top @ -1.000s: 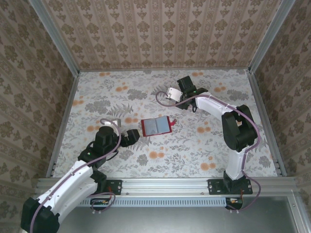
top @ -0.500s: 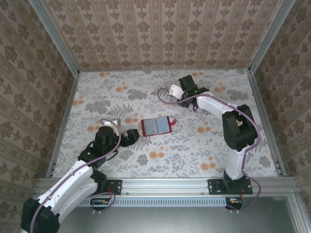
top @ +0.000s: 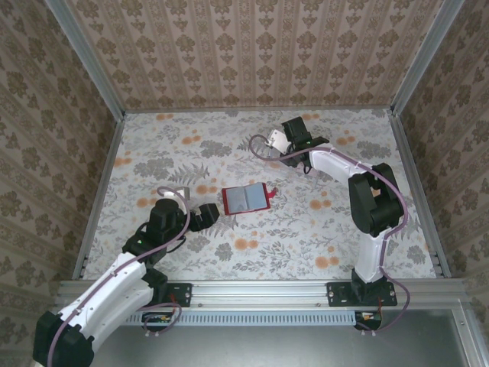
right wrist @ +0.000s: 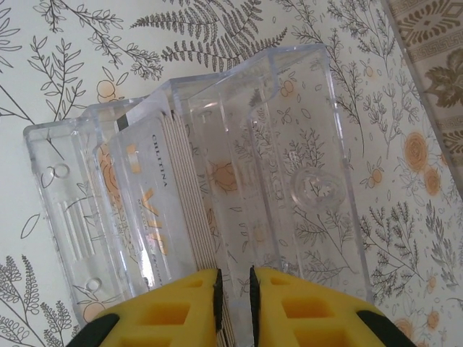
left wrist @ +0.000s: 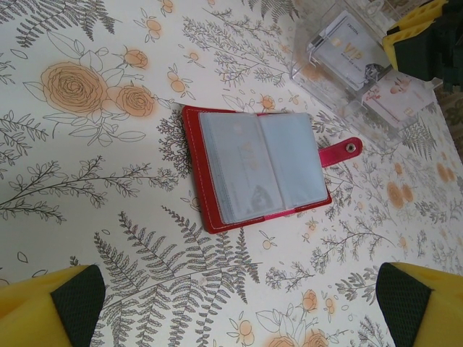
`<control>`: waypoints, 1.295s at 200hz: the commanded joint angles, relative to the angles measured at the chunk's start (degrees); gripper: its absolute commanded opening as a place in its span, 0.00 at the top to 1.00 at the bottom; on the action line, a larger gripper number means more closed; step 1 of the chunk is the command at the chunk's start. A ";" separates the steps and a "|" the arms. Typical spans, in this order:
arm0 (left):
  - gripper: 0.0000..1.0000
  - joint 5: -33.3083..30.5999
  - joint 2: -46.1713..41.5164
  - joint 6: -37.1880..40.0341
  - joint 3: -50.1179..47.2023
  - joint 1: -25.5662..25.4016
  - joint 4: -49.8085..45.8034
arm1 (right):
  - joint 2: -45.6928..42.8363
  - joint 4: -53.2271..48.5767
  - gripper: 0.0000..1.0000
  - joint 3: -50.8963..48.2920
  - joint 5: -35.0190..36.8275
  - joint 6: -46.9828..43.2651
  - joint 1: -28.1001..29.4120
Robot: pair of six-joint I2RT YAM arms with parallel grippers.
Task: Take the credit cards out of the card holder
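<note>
The right gripper is slightly open, its two yellow ribbed fingers a little apart over a clear box nearest the camera. No card edge is caught between them. The box is hard, glossy, see-through plastic, oblong, with rounded moulded corners. A stack of thin pale cards is packed inside it, the front one bearing gold letters. In the top view this gripper and the box sit at about 1 o'clock from the wallet, well apart from it.

The left gripper is released, its yellow fingers with dark rubbery pads spread wide to either side. At 12 o'clock from it the wallet lies open and flat. It has a red stitched cover and grey-blue translucent sleeves, with one more of the cards showing faintly through a sleeve. A small red tab with a metal snap sticks out at 3 o'clock. The tablecloth is smooth, printed with grey ferns and orange roses
</note>
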 commanded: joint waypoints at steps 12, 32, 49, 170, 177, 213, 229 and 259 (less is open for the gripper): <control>0.00 0.58 -0.29 0.37 1.02 0.44 -0.51 | -1.70 0.08 0.78 0.63 -2.06 2.54 -0.20; 0.00 0.66 -0.31 0.32 1.03 0.44 -0.60 | -3.25 0.10 0.78 0.53 -4.12 4.30 -0.20; 0.00 0.75 -0.30 0.41 1.11 0.44 -0.59 | -5.17 0.88 0.77 0.33 -5.36 6.66 -0.16; 0.00 1.99 5.69 0.92 4.19 0.40 0.50 | -24.12 6.14 0.55 -10.69 -16.31 53.31 -0.47; 0.00 1.82 5.96 0.96 4.36 0.43 0.54 | -25.17 8.26 0.52 -12.62 -17.84 54.82 -0.68; 0.00 1.82 7.73 0.80 4.75 0.35 1.10 | -28.55 14.85 0.27 -18.70 -23.87 62.54 -2.27; 0.00 2.11 8.83 0.67 5.14 0.35 1.50 | -28.99 14.86 0.00 -19.70 -26.34 65.58 -2.91; 0.00 2.58 11.39 0.31 6.08 0.18 2.82 | -28.24 12.35 0.00 -20.14 -31.64 69.23 -4.05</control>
